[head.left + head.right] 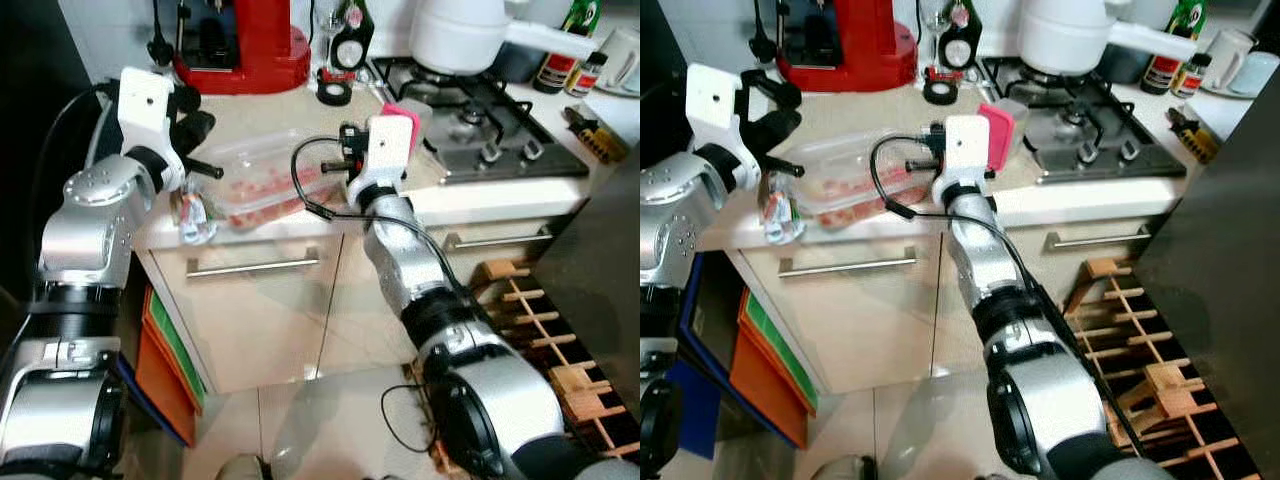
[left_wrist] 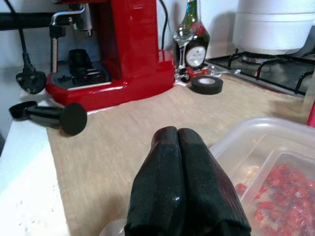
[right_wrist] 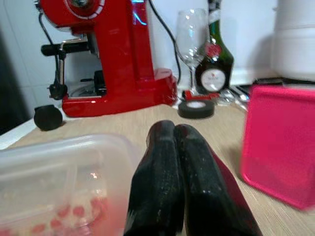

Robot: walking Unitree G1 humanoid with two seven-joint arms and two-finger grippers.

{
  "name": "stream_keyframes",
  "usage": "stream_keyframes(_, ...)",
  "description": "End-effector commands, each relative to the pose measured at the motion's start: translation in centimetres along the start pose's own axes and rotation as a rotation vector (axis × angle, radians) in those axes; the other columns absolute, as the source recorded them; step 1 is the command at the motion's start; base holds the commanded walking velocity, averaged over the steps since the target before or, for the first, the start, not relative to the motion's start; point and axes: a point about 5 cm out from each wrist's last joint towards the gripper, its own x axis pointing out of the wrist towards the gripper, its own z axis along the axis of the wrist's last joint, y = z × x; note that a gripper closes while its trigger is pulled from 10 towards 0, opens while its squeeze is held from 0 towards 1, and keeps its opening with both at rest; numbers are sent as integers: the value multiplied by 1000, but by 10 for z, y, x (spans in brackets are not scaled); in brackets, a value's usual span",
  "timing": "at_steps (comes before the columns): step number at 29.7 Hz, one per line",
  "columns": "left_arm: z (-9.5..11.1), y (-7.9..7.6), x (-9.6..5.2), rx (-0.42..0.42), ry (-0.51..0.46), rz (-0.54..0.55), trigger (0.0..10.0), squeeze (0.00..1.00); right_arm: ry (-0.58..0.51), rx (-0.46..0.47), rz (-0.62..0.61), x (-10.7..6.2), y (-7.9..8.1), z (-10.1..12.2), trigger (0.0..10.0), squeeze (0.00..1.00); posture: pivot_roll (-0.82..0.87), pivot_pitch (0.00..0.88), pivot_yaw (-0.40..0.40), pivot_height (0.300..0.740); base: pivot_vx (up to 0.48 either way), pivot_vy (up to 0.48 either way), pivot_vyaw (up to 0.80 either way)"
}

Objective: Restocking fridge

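Note:
A clear plastic container (image 1: 262, 180) holding red pieces of food lies on the beige counter (image 1: 270, 115), near its front edge. Close to its right end stands a pink box (image 1: 402, 125). My left gripper (image 2: 171, 133) is shut with nothing in it and hovers above the counter at the container's left end. Below it, at the counter's edge, lies a crumpled clear plastic packet. My right gripper (image 3: 170, 127) is also shut and empty, low over the counter between the clear container (image 3: 59, 167) and the pink box (image 3: 280, 142).
At the back stand a red coffee machine (image 1: 245, 40), a black tape roll (image 1: 334, 92), a wine glass (image 3: 192, 34) and a dark bottle (image 3: 214, 64). A white pot (image 1: 460, 35) sits on the gas hob (image 1: 490, 130). A wooden wine rack (image 1: 540, 320) and a dark panel (image 1: 600, 260) are at the right.

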Motion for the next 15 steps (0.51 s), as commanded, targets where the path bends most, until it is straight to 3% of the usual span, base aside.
stream_keyframes(1,-6,-1,-5,3,14,13,10000,0,-16,71,16,-9,10,9,10000,0,102,33,-35,740,0,0,0)
stream_keyframes(8,-6,7,-20,25,10,76,10000,0,38,121,34,-27,14,1,10000,0,114,6,-47,740,0,0,0)
stream_keyframes(11,0,6,-29,-17,-35,96,10000,0,44,101,37,-32,12,1,10000,0,119,0,-50,740,0,0,0)
stream_keyframes(15,8,-11,-51,-33,-109,60,10000,0,68,113,52,-39,11,4,10000,0,136,0,-56,740,0,0,0)
